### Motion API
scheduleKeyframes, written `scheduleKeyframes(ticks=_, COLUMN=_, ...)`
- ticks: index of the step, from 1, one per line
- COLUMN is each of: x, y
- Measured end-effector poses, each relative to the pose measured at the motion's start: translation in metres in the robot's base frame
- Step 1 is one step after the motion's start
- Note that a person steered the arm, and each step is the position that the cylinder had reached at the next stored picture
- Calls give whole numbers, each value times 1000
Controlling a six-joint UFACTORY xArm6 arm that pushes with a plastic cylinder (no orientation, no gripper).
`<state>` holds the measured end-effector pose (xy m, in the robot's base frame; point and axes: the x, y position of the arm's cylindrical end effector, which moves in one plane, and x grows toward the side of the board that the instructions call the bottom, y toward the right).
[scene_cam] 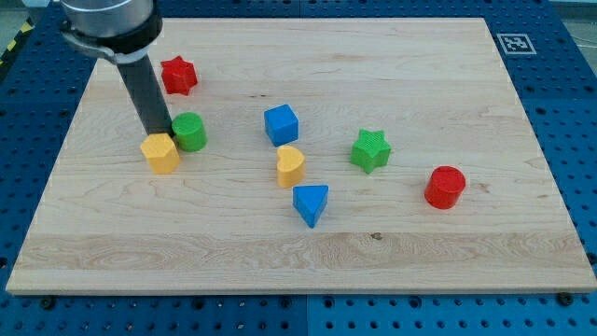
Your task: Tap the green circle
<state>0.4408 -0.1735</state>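
Note:
The green circle (190,132) is a short green cylinder at the board's upper left. My tip (165,133) is at its left side, touching or almost touching it, right behind a yellow block (160,152). The dark rod rises up and to the left from there, out of the view's top. A red star (177,75) lies above the green circle.
A blue cube (281,124), a yellow heart-like block (290,165) and a blue triangle (311,203) sit mid-board. A green star (370,150) and a red cylinder (445,187) lie to the right. The wooden board (308,261) rests on a blue perforated table.

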Motion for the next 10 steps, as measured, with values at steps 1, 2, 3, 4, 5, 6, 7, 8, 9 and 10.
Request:
scheduleKeyframes(ticks=1, x=25, y=11)
scheduleKeyframes(ticks=2, x=50, y=21)
scheduleKeyframes(ticks=3, x=55, y=24)
scheduleKeyframes(ticks=4, x=34, y=14)
scheduleKeyframes(ticks=5, x=-3, y=-4)
scheduleKeyframes(ticks=6, x=-36, y=-17)
scheduleKeyframes(ticks=7, x=-42, y=-16)
scheduleKeyframes(ticks=8, x=-26, y=-9)
scheduleKeyframes(ticks=9, x=5, y=4)
scheduleKeyframes(ticks=10, x=39, y=23)
